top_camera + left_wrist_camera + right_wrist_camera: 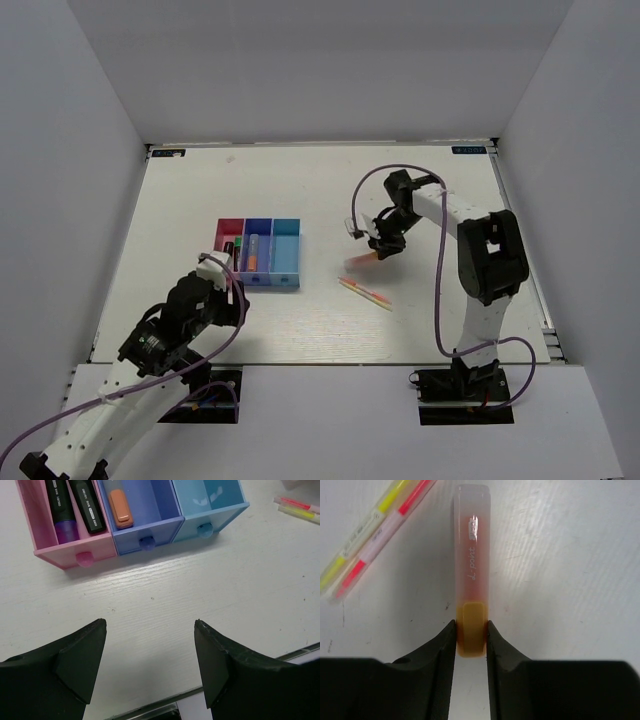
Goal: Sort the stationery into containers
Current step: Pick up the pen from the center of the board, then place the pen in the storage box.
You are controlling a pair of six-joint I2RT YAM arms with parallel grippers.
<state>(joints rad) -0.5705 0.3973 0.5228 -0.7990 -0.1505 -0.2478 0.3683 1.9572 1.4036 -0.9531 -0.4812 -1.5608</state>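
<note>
The right gripper [471, 630] is clamped on the orange end of a translucent orange-pink highlighter [472, 560], which sticks out straight ahead of the jaws. It sits low over the table. Whether it touches the surface cannot be told.

Just beside the highlighter lie two thin yellow-pink pens [375, 535], side by side and at a slant.

The left gripper [150, 650] hangs with its jaws wide apart and holds nothing. It is near the front of three joined bins.

- **Pink bin [52, 555]:** holds two black markers [87, 505].
- **Dark blue bin [145, 542]:** holds one orange highlighter [121, 507].
- **Light blue bin [210, 527]:** shows nothing inside, in the part that is visible.

The sorting looks partly done. Three items are binned, one is in the right gripper's grasp and well apart from the bins, and the two thin pens are not yet picked up.

The table [300, 330] is white with a faint grain. Plain white walls enclose it on three sides.
</note>
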